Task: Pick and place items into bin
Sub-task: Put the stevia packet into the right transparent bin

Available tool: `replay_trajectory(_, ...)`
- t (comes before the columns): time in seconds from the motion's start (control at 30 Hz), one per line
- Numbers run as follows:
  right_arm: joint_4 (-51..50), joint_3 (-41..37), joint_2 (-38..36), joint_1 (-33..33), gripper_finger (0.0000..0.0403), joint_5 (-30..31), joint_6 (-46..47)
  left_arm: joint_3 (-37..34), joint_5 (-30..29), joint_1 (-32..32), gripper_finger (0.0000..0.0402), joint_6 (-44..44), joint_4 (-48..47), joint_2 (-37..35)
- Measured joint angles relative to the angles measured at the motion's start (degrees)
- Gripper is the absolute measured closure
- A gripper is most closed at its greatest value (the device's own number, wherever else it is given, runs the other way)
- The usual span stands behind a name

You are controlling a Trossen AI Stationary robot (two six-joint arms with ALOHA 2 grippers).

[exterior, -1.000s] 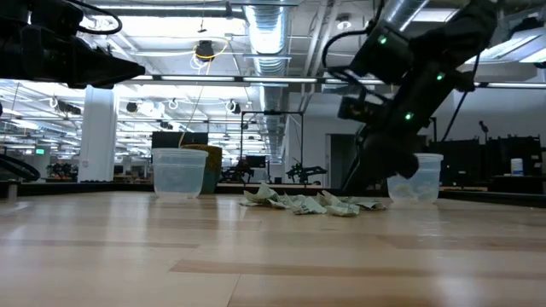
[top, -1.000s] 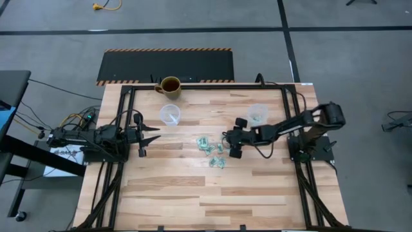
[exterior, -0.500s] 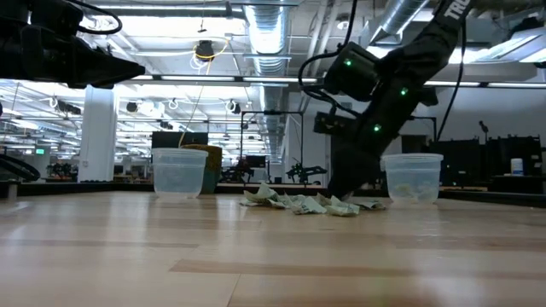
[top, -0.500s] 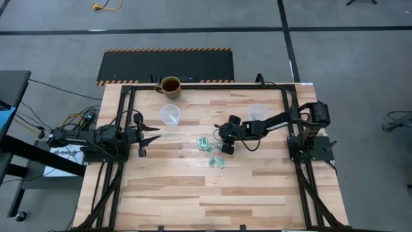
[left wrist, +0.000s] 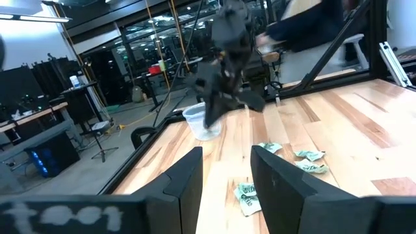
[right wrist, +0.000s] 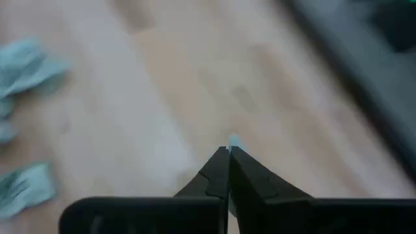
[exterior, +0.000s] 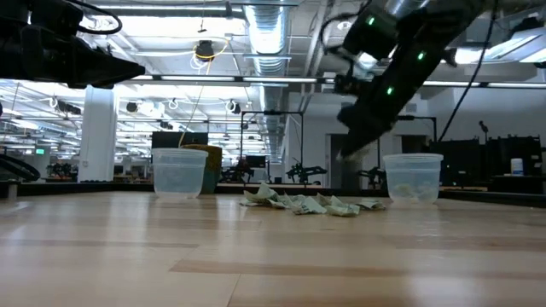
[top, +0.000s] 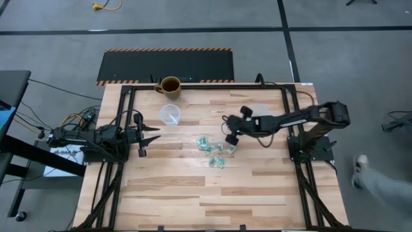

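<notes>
Several small light-green and white wrapped items (top: 212,150) lie in a loose pile on the middle of the wooden table (top: 193,193), also seen in the low view (exterior: 307,203) and the left wrist view (left wrist: 286,162). My right gripper (top: 230,138) hangs shut just right of and above the pile (exterior: 346,154), with a tiny pale piece at its tips. A clear plastic cup (exterior: 414,176) holding light-green pieces stands at the far right, half hidden under my right arm in the high view. My left gripper (top: 154,133) waits open at the table's left. My right gripper pinches a tiny pale-green item between its two fingers; only a speck of it (right wrist: 233,140) shows past the shut fingertips (right wrist: 220,162). The fingers slant down from the table's right side. The piece is lifted clear of the table.
A second clear cup (top: 170,114) stands left of centre and a brown mug (top: 170,85) at the far edge. Black frame rails (top: 122,129) run along both table sides. A person's leg and shoe (top: 376,180) show on the floor right of the table.
My right gripper went down to the right edge of the pile, shut there, then rose and drew back toward the table's right and far side. The rest of the pile lies as before.
</notes>
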Motion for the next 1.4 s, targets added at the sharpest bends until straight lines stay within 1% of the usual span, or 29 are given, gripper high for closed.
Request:
replay_trajectory(0.1,-4.87,0.02,-4.72,1.9,0.0402,8.92,5.67,-0.02,0.0,-0.02,0.0281,-0.45,0.0,0.01)
replay_trajectory(0.17,-9.2,0.02,-7.5,3.19,0.0402,14.71,11.24,0.0,-0.01,0.0,0.0281,-0.47,0.0,0.0)
replay_trajectory(0.27,-17.54,0.04,-11.08,4.5,0.0402,19.81,20.7,0.0,-0.01,0.0,0.0281,-0.13,0.0,0.0)
replay_trajectory(0.33,-23.57,0.04,-12.68,4.7,0.0402,20.94,26.54,-0.01,-0.01,0.01,0.0281,-0.44,0.0,0.0)
replay_trajectory(0.47,-31.42,0.04,-13.41,4.39,0.0402,21.04,33.97,-0.01,-0.02,0.0,0.0281,-0.13,0.0,0.01)
replay_trajectory(0.57,-33.49,0.07,-12.49,3.72,0.0398,21.53,35.94,-0.02,-0.02,-0.02,0.0281,-0.37,0.0,0.0)
replay_trajectory(0.63,-33.88,0.07,-11.33,3.3,0.0388,22.24,35.7,-0.02,-0.02,-0.02,0.0281,-0.48,0.0,0.0)
replay_trajectory(0.77,-33.28,0.09,-8.6,2.53,0.0347,22.87,33.57,0.0,-0.02,0.01,0.0281,-0.23,0.0,-0.01)
replay_trajectory(0.9,-33.18,0.09,-6.07,2.04,0.0298,22.51,34.8,-0.01,-0.02,0.0,0.0281,-0.42,0.0,-0.01)
replay_trajectory(1.0,-29.46,0.12,-5.49,4.27,0.0271,17.19,34.72,-0.02,-0.02,0.01,0.0281,-0.22,0.0,0.01)
replay_trajectory(1.1,-21.15,0.49,-6.18,9.38,0.0257,12.85,30.21,0.01,-0.02,-0.02,0.0281,-0.5,0.0,0.0)
replay_trajectory(1.17,-16.22,0.59,-6.47,12.92,0.0253,12.02,25.65,0.01,-0.02,0.01,0.0281,-0.16,0.0,0.01)
replay_trajectory(1.23,-14.98,0.57,-6.43,15.52,0.0253,11.69,22.51,-0.02,-0.02,-0.01,0.0281,-0.21,0.0,0.0)
replay_trajectory(1.4,-12.58,-0.97,-3.52,18.23,0.0257,11.35,22.04,0.01,-0.02,-0.02,0.0281,-0.13,0.0,-0.01)
